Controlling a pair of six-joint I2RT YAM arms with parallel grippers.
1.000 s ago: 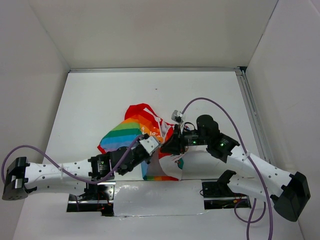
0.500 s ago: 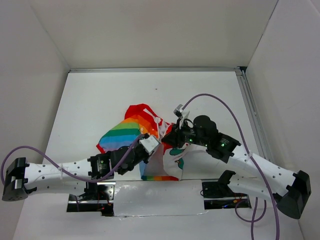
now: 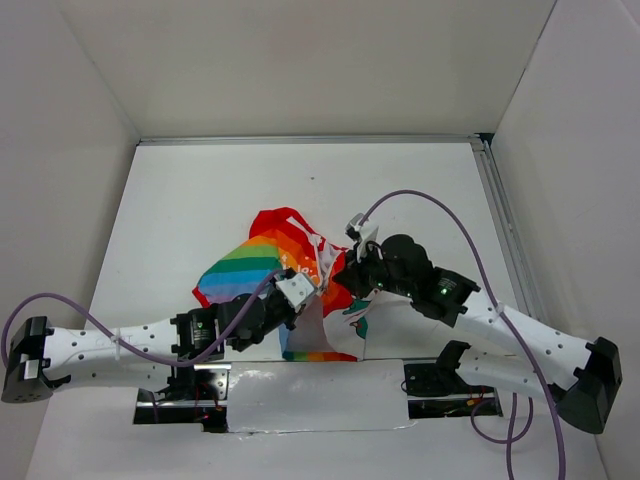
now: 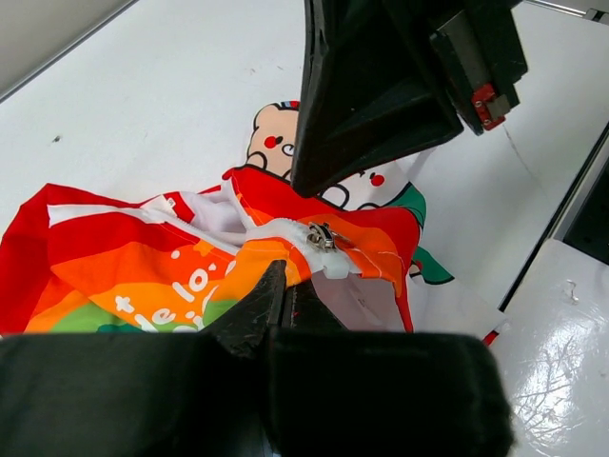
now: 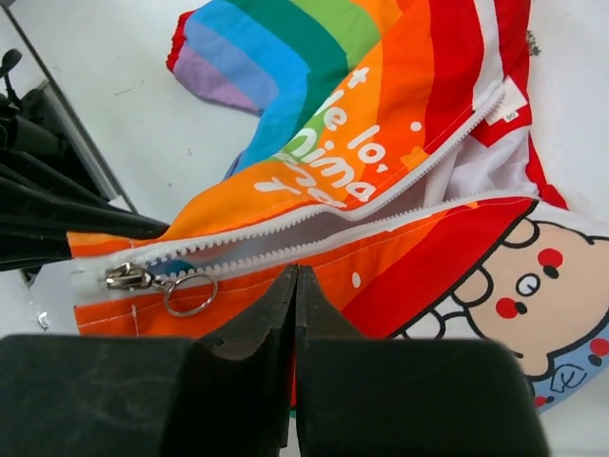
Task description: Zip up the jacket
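— Where is the jacket (image 3: 262,262)?
— Bunched near the front of the bench (image 3: 180,200), between the two arms. Its hem (image 5: 114,312) is nearest and the rainbow panel (image 3: 240,272) lies beyond.
— And the grippers?
— The left gripper (image 4: 278,284) is clamped on the hem at the zipper's foot. The right gripper (image 5: 295,286) is closed too, tips against the orange cloth beside the teeth. Whether it pinches any cloth, I can't tell.
— How will it handle?
— Light and limp, I'd judge. It will ruck unless the hem is held taut. The slider (image 5: 128,277) is small, so its pull ring (image 5: 190,294) looks the best hold.
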